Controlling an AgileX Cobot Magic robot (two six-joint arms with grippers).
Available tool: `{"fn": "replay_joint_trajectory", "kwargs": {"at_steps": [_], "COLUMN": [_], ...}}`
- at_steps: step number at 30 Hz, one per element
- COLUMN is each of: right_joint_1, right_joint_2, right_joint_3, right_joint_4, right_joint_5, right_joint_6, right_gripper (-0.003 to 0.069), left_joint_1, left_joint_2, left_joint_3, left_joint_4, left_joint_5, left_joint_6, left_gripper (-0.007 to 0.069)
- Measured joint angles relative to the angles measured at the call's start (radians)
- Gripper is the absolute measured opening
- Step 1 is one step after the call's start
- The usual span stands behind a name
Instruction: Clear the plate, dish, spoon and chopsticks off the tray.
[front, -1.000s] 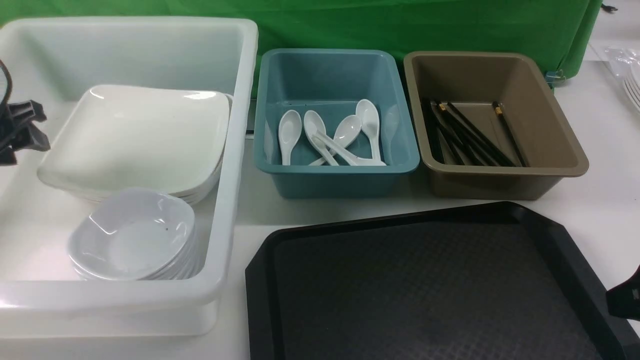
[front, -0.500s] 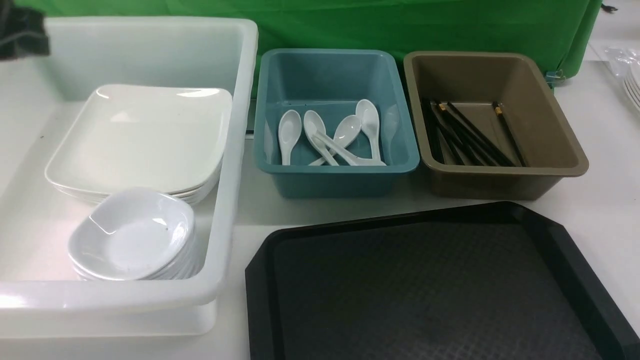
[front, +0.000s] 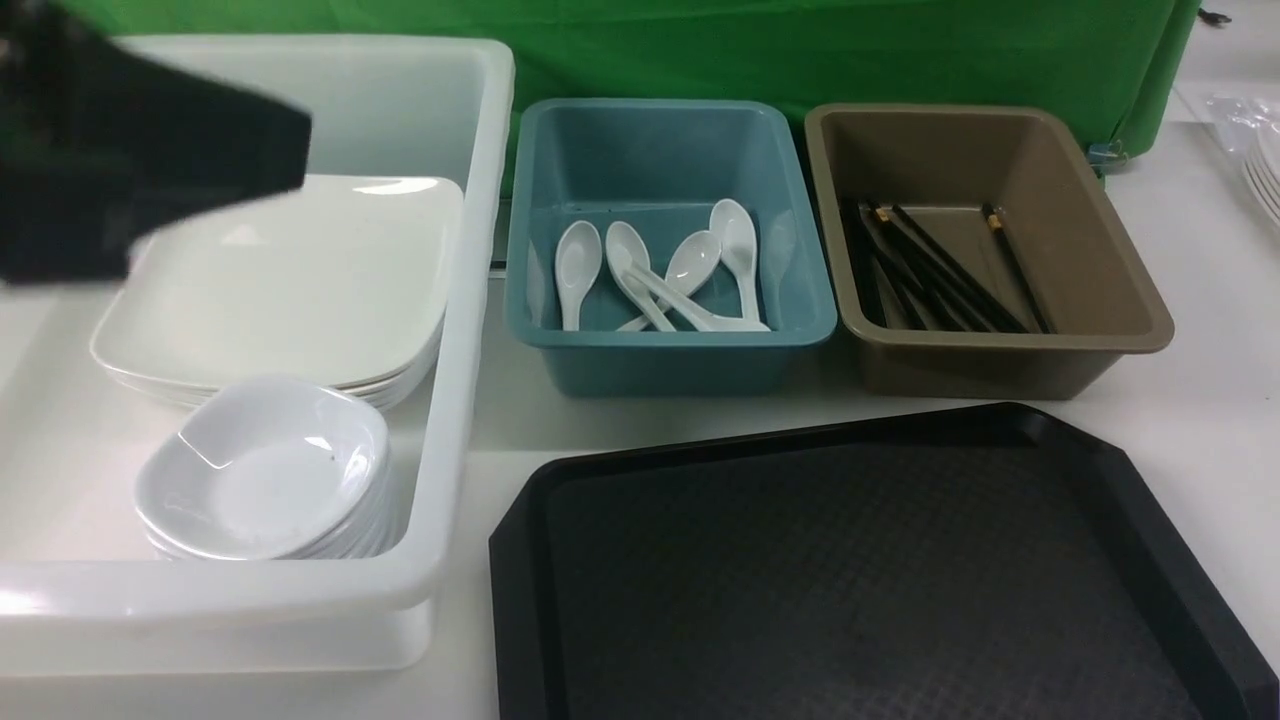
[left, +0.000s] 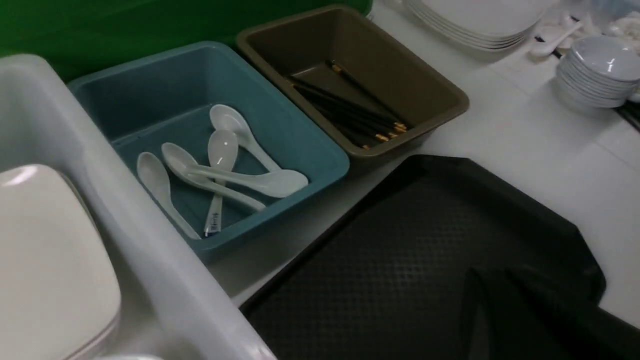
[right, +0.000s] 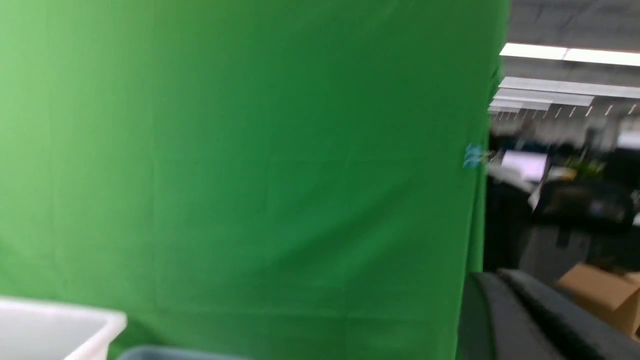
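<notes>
**Tray bare, both arms lifted away**

Nearest the robot, the black tray (front: 870, 570) lies on the white surface (front: 1210, 300) with nothing on its diamond-pattern floor. Beside it to the left, the white bin (front: 450, 330) holds a stack of small white dishes (front: 265, 470) at its near end and the square plate (front: 290, 280) on top of a stack behind them. Farther back, the teal bin (front: 670, 355) holds 5 white spoons (front: 690, 265), and the brown bin (front: 1000, 350) holds the black chopsticks (front: 940, 270) with their gold bands.

The left gripper (left: 505, 305) shows as a dark blurred shape, jaws together and holding nothing; in the front view the left arm crosses the upper left corner over the white bin. The right gripper (right: 505, 310) points up at the green backdrop (right: 250, 150), jaws likewise closed and empty.

By the look of it the clearing is done. What could still go wrong: the left arm hangs over the white bin, so a low sweep could clip its wall or knock the plate stack askew. The spoons lie crossed and loose, easily jostled if the teal bin is bumped.
</notes>
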Motion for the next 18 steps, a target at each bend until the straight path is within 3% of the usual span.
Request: {"fn": "replay_joint_trajectory", "kwargs": {"at_steps": [5,10,18], "right_joint_1": [0.000,0.000,0.000], "right_joint_2": [-0.110,-0.125,-0.125], "right_joint_3": [0.181,0.234,0.236], "right_joint_4": [0.000,0.000,0.000], "right_joint_5": [-0.136,-0.148,-0.150], "right_joint_6": [-0.002,-0.006,-0.006], "right_gripper": [0.0025,0.0034,0.0062], "left_joint_1": [-0.002,-0.002,-0.002], "left_joint_2": [-0.245,-0.498,-0.623], "left_joint_3": [0.282,0.613,0.825], "left_joint_4": [0.003,0.007,-0.028], "left_joint_5": [-0.126,-0.325,-0.532], "left_joint_6": [-0.087,-0.136,-0.148], "left_gripper": [0.0000,0.0004,0.0011]}}
